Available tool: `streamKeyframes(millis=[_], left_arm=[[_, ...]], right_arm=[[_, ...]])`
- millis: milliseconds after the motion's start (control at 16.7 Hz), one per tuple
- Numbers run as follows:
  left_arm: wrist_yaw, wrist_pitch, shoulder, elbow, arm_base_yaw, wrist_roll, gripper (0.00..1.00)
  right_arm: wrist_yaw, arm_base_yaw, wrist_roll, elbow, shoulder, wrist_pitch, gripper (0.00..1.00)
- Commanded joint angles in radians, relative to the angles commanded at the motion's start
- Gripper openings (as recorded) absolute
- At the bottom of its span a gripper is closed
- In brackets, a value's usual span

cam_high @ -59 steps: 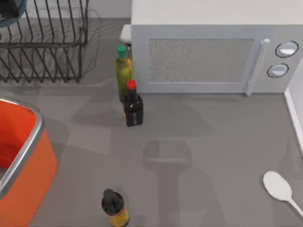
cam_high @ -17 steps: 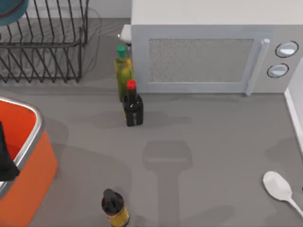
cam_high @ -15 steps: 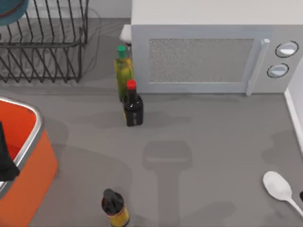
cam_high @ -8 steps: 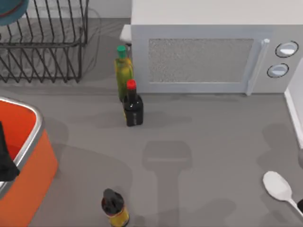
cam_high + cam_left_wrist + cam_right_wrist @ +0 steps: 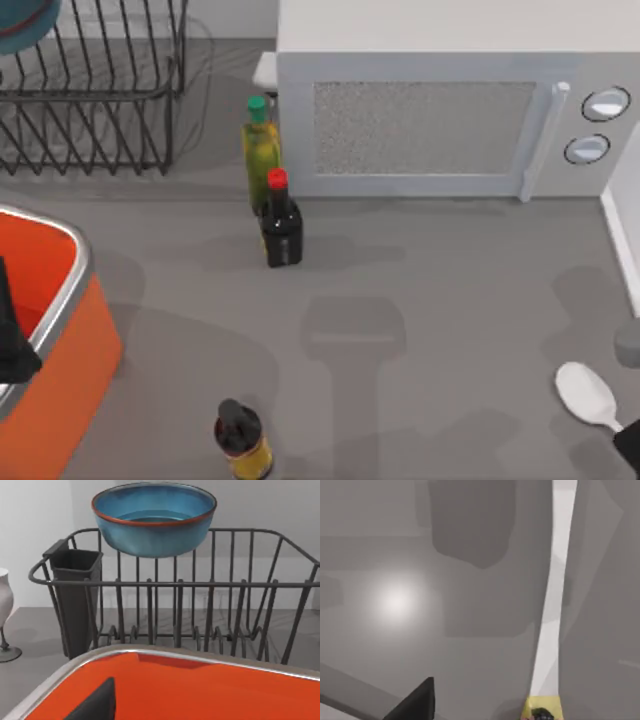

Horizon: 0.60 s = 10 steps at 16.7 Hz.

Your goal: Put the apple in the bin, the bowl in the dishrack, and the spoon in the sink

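The bowl (image 5: 154, 517) sits atop the dishrack (image 5: 175, 605) at the tabletop's far left corner. The spoon (image 5: 588, 394) lies near the right front corner, where the right claw (image 5: 630, 445) arrives, presumably to grasp it; its opening cannot be told. The left claw (image 5: 10, 340) waits over the bin (image 5: 60, 330), its opening unclear too.

No readable text, label, brand, number or sign appears on anything in these views.
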Motion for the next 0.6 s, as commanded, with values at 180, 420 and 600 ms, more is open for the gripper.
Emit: streamKeyframes(millis=[180, 420, 600], left_arm=[[0.000, 0.000, 0.000, 0.000, 0.000, 0.000, 1.00], [0.000, 0.000, 0.000, 0.000, 0.000, 0.000, 1.00], [0.000, 0.000, 0.000, 0.000, 0.000, 0.000, 1.00]], right_arm=[[0.000, 0.002, 0.003, -0.088, 0.073, 0.167, 1.00], [-0.001, 0.004, 0.007, -0.193, 0.161, 0.361, 1.00], [-0.001, 0.005, 0.008, -0.218, 0.182, 0.404, 1.00]])
